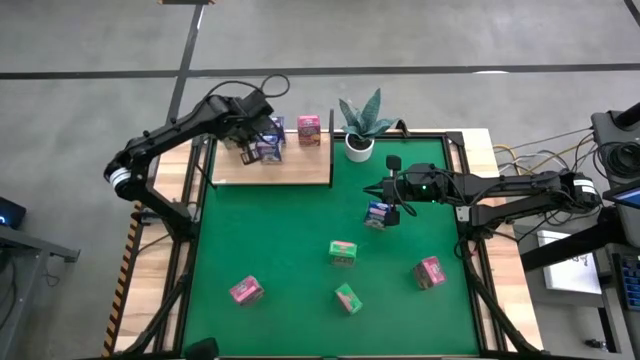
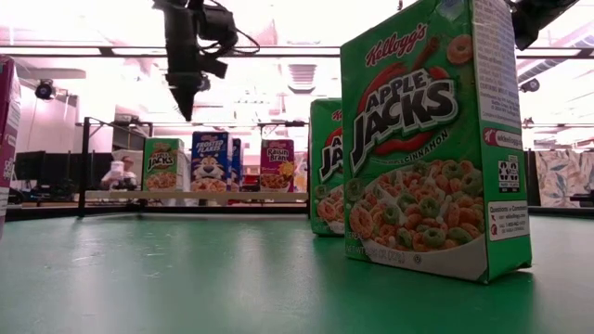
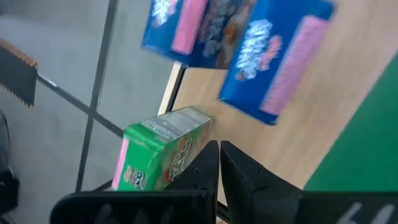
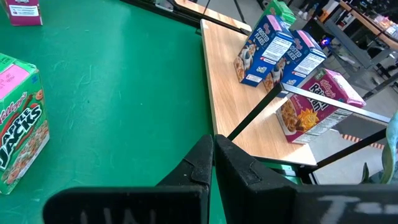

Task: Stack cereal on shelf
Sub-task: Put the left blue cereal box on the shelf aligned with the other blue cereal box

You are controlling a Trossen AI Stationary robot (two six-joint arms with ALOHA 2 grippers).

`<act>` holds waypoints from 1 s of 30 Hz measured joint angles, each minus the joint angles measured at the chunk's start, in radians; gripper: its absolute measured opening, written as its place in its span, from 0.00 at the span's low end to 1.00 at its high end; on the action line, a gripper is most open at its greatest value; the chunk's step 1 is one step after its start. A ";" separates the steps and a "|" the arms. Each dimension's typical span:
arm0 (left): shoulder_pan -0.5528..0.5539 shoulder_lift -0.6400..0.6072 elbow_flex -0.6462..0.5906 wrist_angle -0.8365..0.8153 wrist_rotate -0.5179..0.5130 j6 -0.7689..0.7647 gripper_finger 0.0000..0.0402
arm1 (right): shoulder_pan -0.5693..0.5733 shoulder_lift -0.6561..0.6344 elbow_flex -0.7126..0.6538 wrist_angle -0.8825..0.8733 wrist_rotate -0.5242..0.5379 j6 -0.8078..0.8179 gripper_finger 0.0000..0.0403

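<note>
Cereal is split: four cartons [image 1: 272, 140] are stood on the shelf [image 1: 300, 168], five [image 1: 343, 253] left on the green table [image 1: 280, 250]. Left gripper [image 1: 250, 150] is hung over the shelf, fingers together, empty. Right gripper [image 1: 383, 190] is poised beside a blue carton [image 1: 378, 214], fingers together.

Green table [image 1: 300, 250] carries five scattered cereal boxes [image 1: 343, 253], a potted plant [image 1: 361, 125], and a far-left-corner shelf [image 1: 300, 165] holding four more.

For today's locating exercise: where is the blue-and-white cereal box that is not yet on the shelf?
In the high view the blue-and-white cereal box lies on the green table, right of centre, beside the right gripper and below the plant pot.
</note>
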 joint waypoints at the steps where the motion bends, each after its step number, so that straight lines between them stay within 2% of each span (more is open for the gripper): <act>1: 0.008 -0.001 -0.004 0.002 0.000 -0.003 0.00 | 0.000 0.000 0.000 0.000 0.000 0.000 0.02; 8: 0.049 -0.001 -0.077 0.024 0.060 0.000 0.00 | 0.000 0.000 0.000 0.000 0.000 0.000 0.02; 13: 0.048 -0.001 -0.117 0.071 0.065 0.005 0.00 | 0.000 0.000 0.000 0.000 0.000 0.000 0.02; 30: 0.047 -0.001 -0.113 0.115 0.135 -0.001 0.00 | 0.000 0.000 0.000 0.000 0.000 -0.003 0.02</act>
